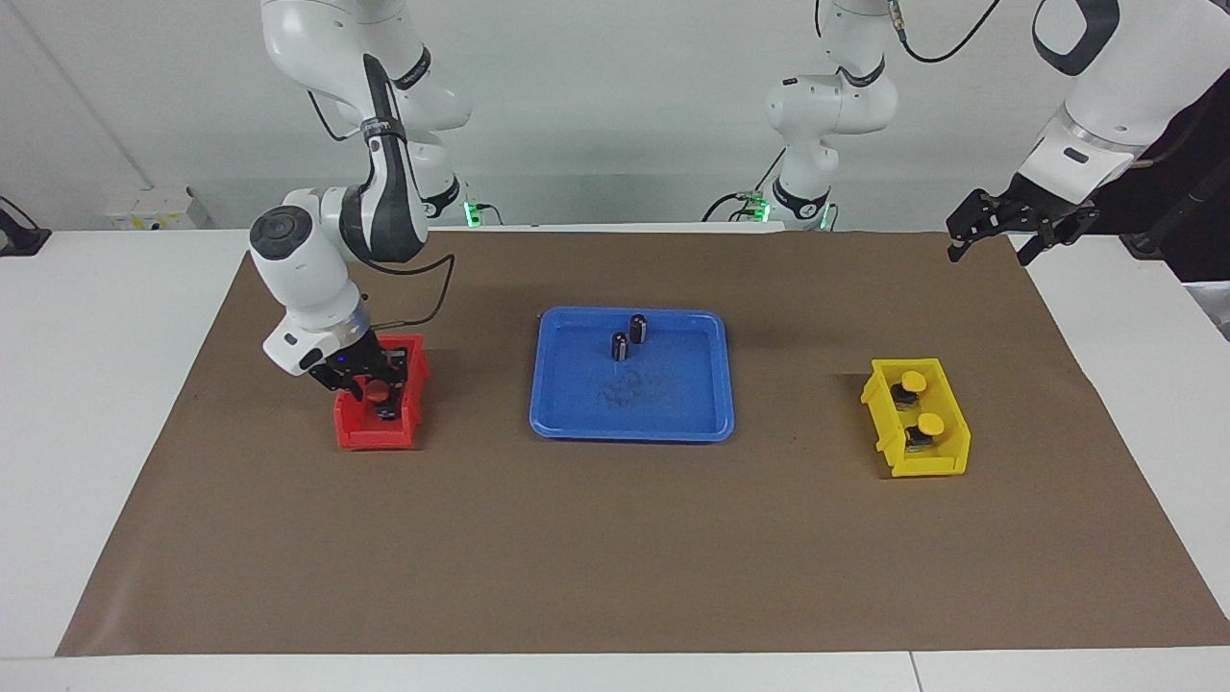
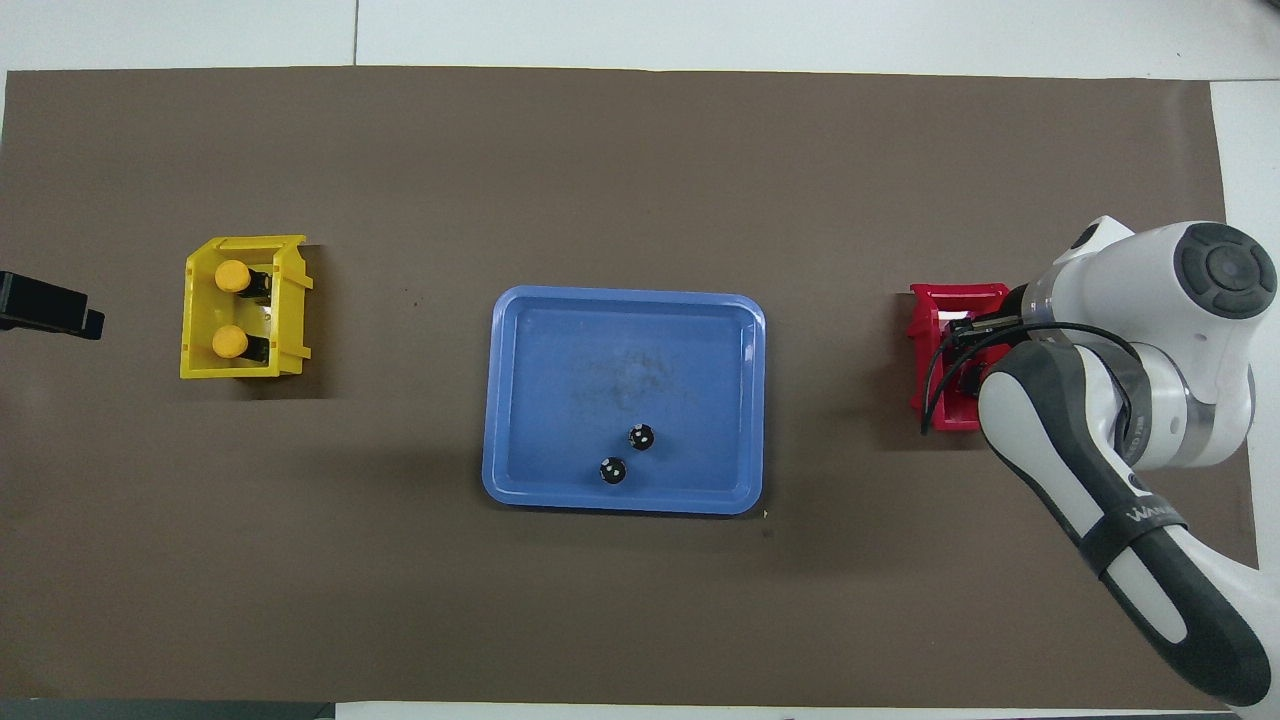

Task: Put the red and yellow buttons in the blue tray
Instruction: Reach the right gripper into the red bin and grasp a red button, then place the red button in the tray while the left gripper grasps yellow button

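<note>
Red plastic walls of a small bin (image 1: 380,423) surround the right end effector (image 1: 373,384), which dips in from a bent arm and is closing on a red button (image 1: 376,390). The left end effector (image 1: 1004,231) waits open high above the middle of the bench's left side. Two yellow buttons (image 1: 913,404) sit in a yellow bin (image 1: 947,452). The blue tray (image 1: 673,423) lies mid-bench on brown paper (image 1: 615,557), holding two dark cylinders (image 1: 629,338). Behind stands a pale wall.

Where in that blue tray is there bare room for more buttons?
The blue tray holds only two dark cylinders, near its edge nearest the robots. The rest of its floor, toward the farther rim, is bare. The red bin is crowded: the right gripper fills it.
</note>
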You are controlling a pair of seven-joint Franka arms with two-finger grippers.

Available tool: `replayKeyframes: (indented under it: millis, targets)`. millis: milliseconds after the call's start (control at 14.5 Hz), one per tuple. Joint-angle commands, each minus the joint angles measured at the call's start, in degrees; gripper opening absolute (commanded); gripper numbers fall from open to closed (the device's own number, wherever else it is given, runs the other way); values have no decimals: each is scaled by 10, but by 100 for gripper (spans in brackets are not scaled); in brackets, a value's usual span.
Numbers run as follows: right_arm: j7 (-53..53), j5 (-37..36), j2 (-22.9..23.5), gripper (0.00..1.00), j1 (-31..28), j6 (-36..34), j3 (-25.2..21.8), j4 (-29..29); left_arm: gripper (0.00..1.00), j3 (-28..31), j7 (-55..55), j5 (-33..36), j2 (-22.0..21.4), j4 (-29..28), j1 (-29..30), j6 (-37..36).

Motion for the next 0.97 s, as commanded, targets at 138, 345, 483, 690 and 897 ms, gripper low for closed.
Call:
replayKeyframes:
  millis: [138, 345, 483, 690, 897]
  targets:
    - [-18, 5, 14, 23, -7, -99, 4, 97, 100, -2, 2, 4, -11, -11, -2, 3]
    - [1, 6, 60, 24, 23, -236, 14, 263, 100, -3, 2, 10, -11, -25, -5, 39]
    - [104, 2, 89, 24, 76, -256, 15, 329, 100, -6, 2, 10, -12, -53, -6, 85]
    - [299, -1, 109, 24, 183, -217, 15, 341, 92, -7, 1, 10, -1, -126, -13, 208]
    - [405, -18, 169, 24, 278, -172, 15, 363, 76, -7, 1, 9, 41, -145, -13, 274]
